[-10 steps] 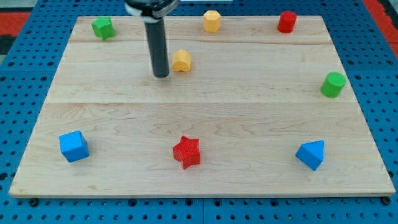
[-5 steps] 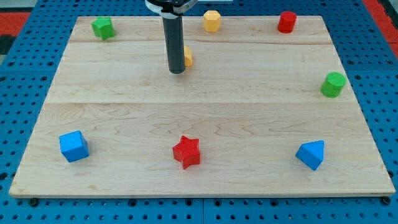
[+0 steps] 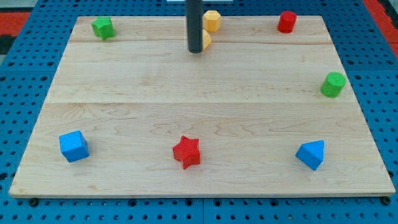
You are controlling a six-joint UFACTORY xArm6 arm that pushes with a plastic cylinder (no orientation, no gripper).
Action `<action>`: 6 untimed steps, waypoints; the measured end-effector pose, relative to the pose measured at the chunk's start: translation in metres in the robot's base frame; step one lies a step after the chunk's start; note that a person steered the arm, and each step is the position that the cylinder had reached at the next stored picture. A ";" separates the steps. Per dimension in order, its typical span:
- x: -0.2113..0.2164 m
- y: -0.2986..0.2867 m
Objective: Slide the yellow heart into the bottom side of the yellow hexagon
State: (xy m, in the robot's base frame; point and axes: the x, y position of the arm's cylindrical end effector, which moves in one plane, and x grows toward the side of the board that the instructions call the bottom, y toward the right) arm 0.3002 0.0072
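Yellow heart (image 3: 206, 41) on wooden board (image 3: 186, 112), blue pegboard (image 3: 25, 93) around.

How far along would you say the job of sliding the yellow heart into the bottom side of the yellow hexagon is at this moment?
Nearly finished. Done: the yellow heart sits just below the yellow hexagon, close to its bottom side. In hand: my tip is at the heart's lower left, with the rod hiding part of it. Left: I cannot tell whether the two yellow blocks touch yet, so perhaps a last short push toward the view's top.
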 end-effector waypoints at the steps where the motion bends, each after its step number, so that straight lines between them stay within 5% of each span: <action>1: -0.004 0.029; 4: 0.016 -0.014; 6: -0.026 -0.014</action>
